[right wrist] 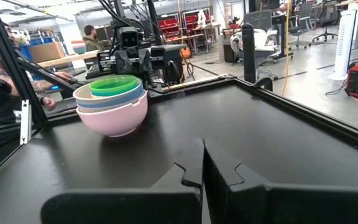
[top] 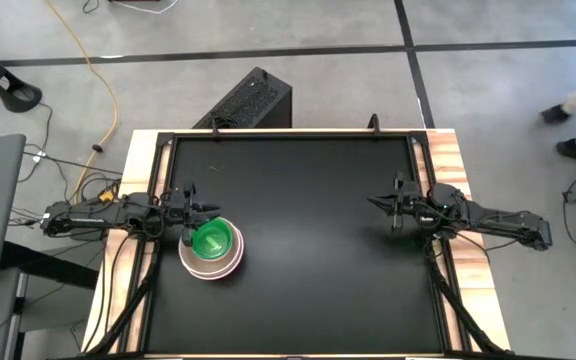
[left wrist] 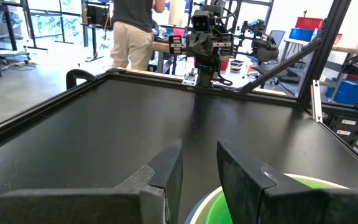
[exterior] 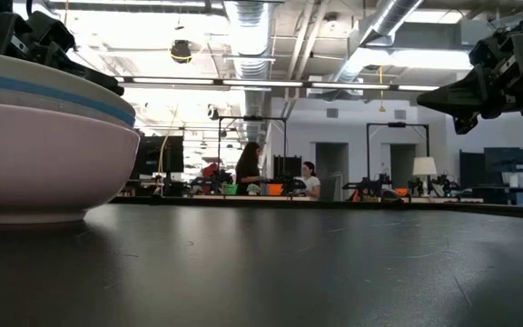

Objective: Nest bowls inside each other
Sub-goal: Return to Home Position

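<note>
The bowls stand nested in one stack on the black table's left side. A pink bowl is at the bottom, resting on its base, with cream and blue rims above it and a green bowl on top. My left gripper hovers level just over the stack's far-left rim, open, with nothing between its fingers. My right gripper is shut and empty. It hangs level above the table's right side, far from the stack.
A raised frame runs around the black table top. The table's middle and right lie bare between the two arms. A black box stands on the floor past the far edge. People work in the room beyond.
</note>
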